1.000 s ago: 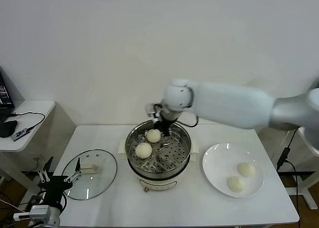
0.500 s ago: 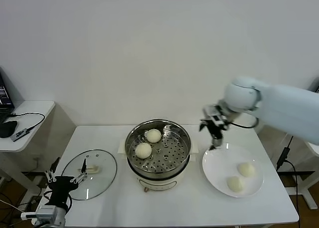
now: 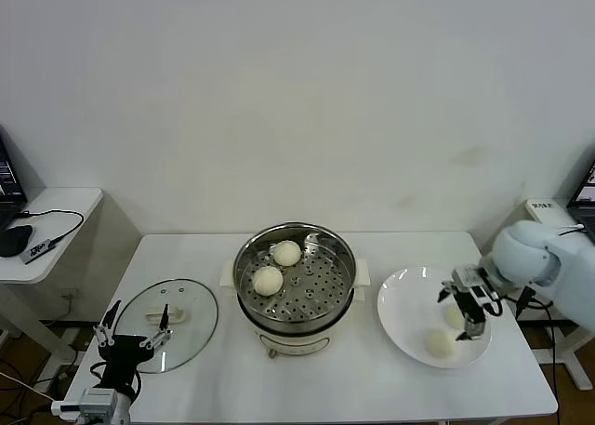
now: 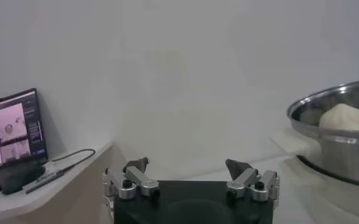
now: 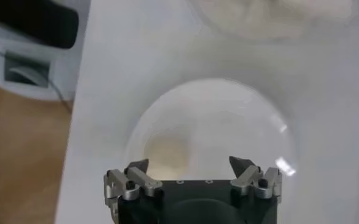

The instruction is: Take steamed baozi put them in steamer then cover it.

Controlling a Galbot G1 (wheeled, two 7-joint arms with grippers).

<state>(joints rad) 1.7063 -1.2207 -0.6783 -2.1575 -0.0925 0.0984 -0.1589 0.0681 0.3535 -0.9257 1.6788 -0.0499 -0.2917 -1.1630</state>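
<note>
The steel steamer [image 3: 342, 269] stands on its white cooker base at mid-table and holds two baozi [image 3: 286, 253] [image 3: 268, 280]. Two more baozi lie on the white plate [image 3: 404, 306] to the right: one [image 3: 439, 343] in full view, the other [image 3: 452, 317] partly behind my right gripper [image 3: 470, 313]. That gripper is open and empty, just above the plate. In the right wrist view a baozi [image 5: 166, 152] lies just ahead of one open fingertip of my right gripper [image 5: 191, 163]. The glass cover [image 3: 186, 304] lies flat left of the steamer. My left gripper [image 3: 135, 336] waits open at the front left edge.
A side desk [image 3: 56, 206] with a mouse and cable stands at the far left; its monitor [image 4: 11, 131] shows in the left wrist view. That view also shows the steamer [image 4: 337, 146] with a baozi [image 4: 344, 115]. The plate sits near the table's right edge.
My right arm has swung away from the steamer, rightwards and down over the plate, with its gripper empty. The left gripper has shifted slightly to the right by the cover.
</note>
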